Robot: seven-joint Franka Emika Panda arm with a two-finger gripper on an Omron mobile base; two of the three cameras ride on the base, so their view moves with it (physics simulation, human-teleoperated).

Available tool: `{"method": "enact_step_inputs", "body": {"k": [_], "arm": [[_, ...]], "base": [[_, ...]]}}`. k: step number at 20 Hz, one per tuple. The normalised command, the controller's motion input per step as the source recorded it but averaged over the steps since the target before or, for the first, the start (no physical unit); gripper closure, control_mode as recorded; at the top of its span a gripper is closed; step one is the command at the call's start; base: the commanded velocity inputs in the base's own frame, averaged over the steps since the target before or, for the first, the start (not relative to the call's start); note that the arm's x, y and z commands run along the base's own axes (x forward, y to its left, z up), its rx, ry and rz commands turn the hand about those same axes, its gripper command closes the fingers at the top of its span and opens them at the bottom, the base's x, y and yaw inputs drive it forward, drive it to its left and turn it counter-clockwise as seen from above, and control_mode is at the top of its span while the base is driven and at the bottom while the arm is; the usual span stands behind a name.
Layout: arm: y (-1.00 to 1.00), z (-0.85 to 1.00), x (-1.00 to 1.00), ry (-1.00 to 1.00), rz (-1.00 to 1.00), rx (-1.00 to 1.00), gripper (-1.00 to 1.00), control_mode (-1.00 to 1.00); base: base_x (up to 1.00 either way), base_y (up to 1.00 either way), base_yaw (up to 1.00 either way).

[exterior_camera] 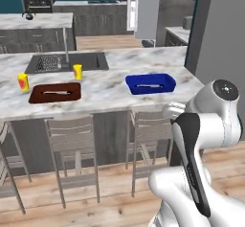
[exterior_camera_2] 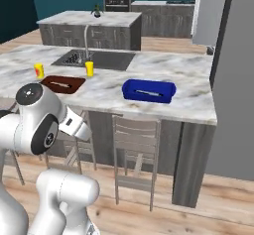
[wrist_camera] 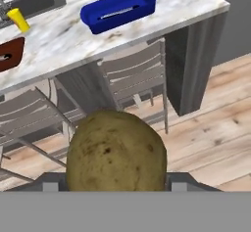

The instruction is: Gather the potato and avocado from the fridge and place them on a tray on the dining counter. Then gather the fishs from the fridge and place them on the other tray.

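Observation:
A brown, speckled potato [wrist_camera: 115, 150] sits low in the hand view, with my gripper [wrist_camera: 116, 186] shut on it; the fingertips show on either side of the potato. Beyond it, the bright blue tray [wrist_camera: 119, 9] [exterior_camera: 150, 83] [exterior_camera_2: 149, 90] rests near the right end of the marbled dining counter [exterior_camera: 105, 96] [exterior_camera_2: 191, 97] [wrist_camera: 59, 35]. Further left on that counter lies the dark reddish-brown other tray [exterior_camera: 55, 93] [exterior_camera_2: 63, 84] [wrist_camera: 10, 55]. The potato is held off the counter, above the wooden floor in front of the stools. The avocado and the fishs are out of view. The fridge I cannot make out.
Grey stools [exterior_camera: 72, 140] [exterior_camera: 150, 135] [wrist_camera: 135, 79] line the counter's near side. An inset sink [exterior_camera: 67, 62] with a faucet sits behind the trays, with two yellow cups [exterior_camera: 77, 71] [exterior_camera: 23, 82] nearby. A tall grey slab [exterior_camera_2: 238, 80] rises at the counter's right end.

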Motion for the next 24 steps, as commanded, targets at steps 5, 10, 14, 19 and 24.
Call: {"method": "enact_step_inputs", "body": {"k": [5,10,14,19,24], "arm": [[0.0,0.0,0.0,0.0,0.0,0.0,1.0,1.0],[0.0,0.0,0.0,0.0,0.0,0.0,1.0,1.0],[0.0,0.0,0.0,0.0,0.0,0.0,1.0,1.0],[0.0,0.0,0.0,0.0,0.0,0.0,1.0,1.0],[0.0,0.0,0.0,0.0,0.0,0.0,1.0,1.0]], "base": [[0.25,-0.68,0.22],[0.33,-0.59,0.21],[0.4,-0.49,0.17],[0.38,-0.36,0.1],[0.34,-0.34,0.08]]}}
